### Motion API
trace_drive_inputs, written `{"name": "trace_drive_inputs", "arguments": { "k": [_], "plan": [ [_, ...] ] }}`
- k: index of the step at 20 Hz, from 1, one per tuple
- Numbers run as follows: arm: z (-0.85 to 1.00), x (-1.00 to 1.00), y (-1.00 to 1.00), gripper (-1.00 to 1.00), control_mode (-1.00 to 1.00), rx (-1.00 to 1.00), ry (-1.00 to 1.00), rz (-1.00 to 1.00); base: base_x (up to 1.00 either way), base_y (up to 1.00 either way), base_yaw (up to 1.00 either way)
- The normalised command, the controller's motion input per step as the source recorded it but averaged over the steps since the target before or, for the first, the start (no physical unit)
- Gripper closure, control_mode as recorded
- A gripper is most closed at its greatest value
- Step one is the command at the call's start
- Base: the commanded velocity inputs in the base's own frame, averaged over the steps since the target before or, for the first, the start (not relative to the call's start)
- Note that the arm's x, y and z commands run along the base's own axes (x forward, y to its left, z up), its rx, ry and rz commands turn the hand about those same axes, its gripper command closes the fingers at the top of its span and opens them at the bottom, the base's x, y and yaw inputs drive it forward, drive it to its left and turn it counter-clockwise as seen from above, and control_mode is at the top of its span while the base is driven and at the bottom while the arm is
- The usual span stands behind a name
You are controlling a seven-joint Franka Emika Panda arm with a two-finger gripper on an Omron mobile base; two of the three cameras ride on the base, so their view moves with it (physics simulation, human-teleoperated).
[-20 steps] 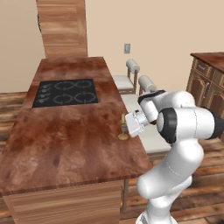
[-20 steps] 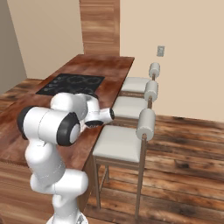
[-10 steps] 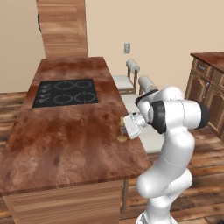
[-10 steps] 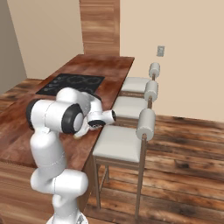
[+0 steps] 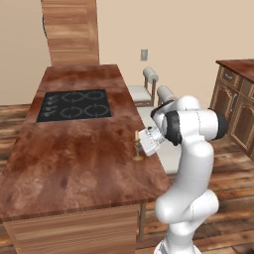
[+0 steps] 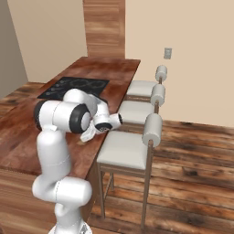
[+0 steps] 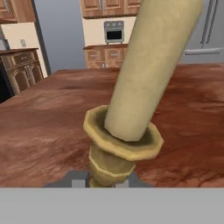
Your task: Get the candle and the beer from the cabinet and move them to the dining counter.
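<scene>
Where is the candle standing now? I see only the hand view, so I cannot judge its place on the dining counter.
Observer: The candle stands near the right edge of the dining counter, on the stool side.
Operator: Is the cooktop close to it?
Observer: No, the cooktop lies apart, further along the top.
Operator: Is the end effector holding it?
Observer: The end effector is shut on the candle, reaching from the stool side.

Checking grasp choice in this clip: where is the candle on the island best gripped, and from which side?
Grip the candle low, on its brass holder stem under the drip cup, coming level from the stool-side edge of the dining counter; the gripper sits there now.
</scene>
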Motion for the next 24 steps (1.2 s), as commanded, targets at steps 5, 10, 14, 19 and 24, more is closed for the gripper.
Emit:
{"name": "trace_drive_inputs", "arguments": {
  "k": [5,10,14,19,24],
  "plan": [
    [-0.36,0.18,0.01,1.0,-1.0,0.0,0.0,0.05,0.0,0.0,0.0],
    [-0.43,-0.16,0.03,-1.0,-1.0,0.0,-0.05,0.08,0.0,0.0,0.0],
    [-0.09,-0.35,0.06,-1.0,-1.0,0.0,-0.01,0.02,0.0,0.0,0.0],
    [0.0,-0.41,0.0,-1.0,-1.0,0.0,-0.07,0.0,0.0,0.0,0.0],
    [0.0,-0.41,0.0,-1.0,-1.0,0.0,-0.07,0.0,0.0,0.0,0.0]
  ]
}}
